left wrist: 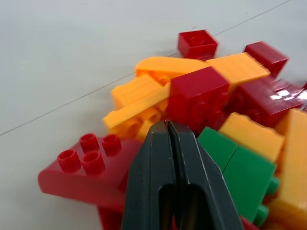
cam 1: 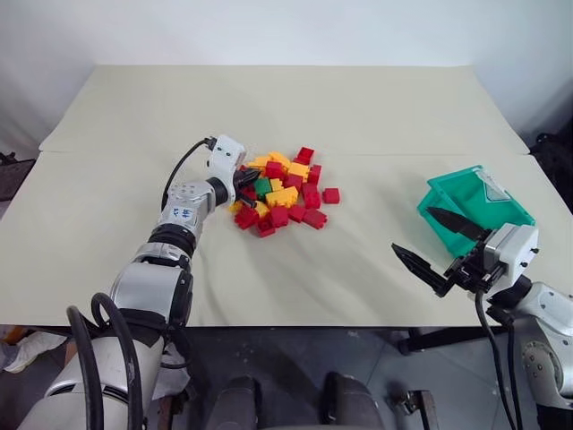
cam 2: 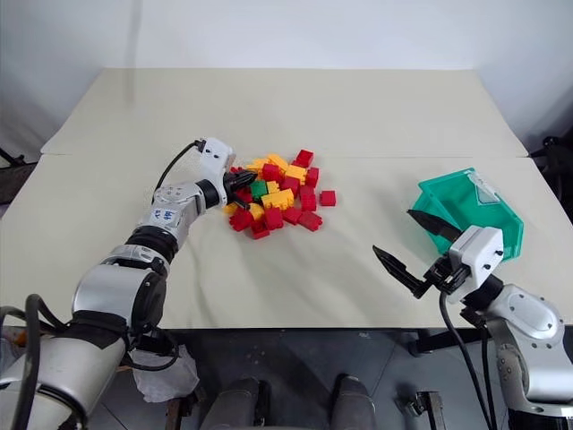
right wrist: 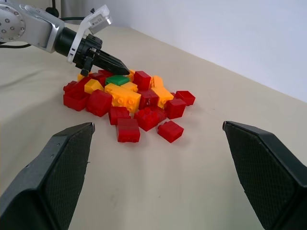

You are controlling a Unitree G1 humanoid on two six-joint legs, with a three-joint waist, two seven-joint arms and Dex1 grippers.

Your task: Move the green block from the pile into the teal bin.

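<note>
Left gripper [right wrist: 120, 70] stretched over pile [cam 1: 282, 193] — jaws shut, empty; right gripper [cam 1: 441, 246] wide.

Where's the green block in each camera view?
Left eye: green block in the pile's middle, by the left claw.
Right eye: same spot.
Left wrist: beside the shut claw's tip.
Right wrist: atop the pile.
Shared landmark: left claw's tip.

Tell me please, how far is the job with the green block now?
Nothing is finished yet. The green block lies in the pile, and the teal bin holds no block that I can see. In hand: the left gripper, fingers shut and empty, has its tip at the pile beside the green block. The right gripper waits open near the bin. Left: grasp, carry, drop.
</note>
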